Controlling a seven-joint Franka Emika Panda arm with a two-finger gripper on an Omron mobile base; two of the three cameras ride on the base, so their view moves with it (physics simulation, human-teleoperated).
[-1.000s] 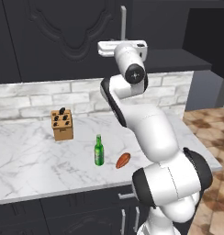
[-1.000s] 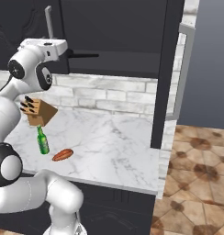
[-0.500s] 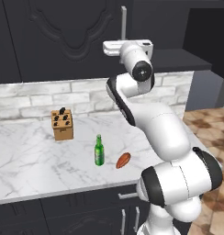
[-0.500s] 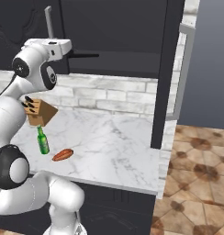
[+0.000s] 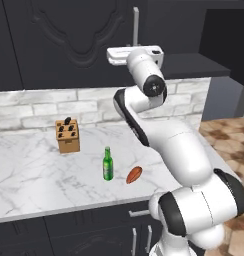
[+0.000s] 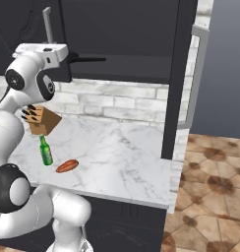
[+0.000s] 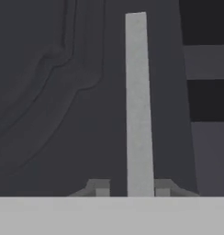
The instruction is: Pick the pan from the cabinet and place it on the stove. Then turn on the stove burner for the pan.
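Observation:
The cabinet (image 5: 69,45) is matte black with raised-panel doors. Its left door is slightly open and its right door (image 6: 178,74) stands swung out. My gripper (image 7: 132,188) is pressed up to the left door, at the lower end of its silver bar handle (image 7: 139,92). The bar runs up between my fingertips: the right one touches it, the left one stands a small gap off. From the base, my gripper (image 5: 135,50) (image 6: 48,47) sits just under that handle (image 5: 135,25). A thin black rod, seemingly the pan's handle (image 6: 90,59), lies on the open shelf. The stove is out of view.
On the marble counter (image 5: 29,185) below stand a wooden knife block (image 5: 67,136) and a green bottle (image 5: 108,165), with a reddish-brown oval food item (image 5: 134,175) beside it. The open door with its long handle (image 6: 195,74) juts out over the counter's right end.
The hand has stayed at the bar handle while the wrist and forearm have shifted slightly down and to the right. The left door has begun to swing open.

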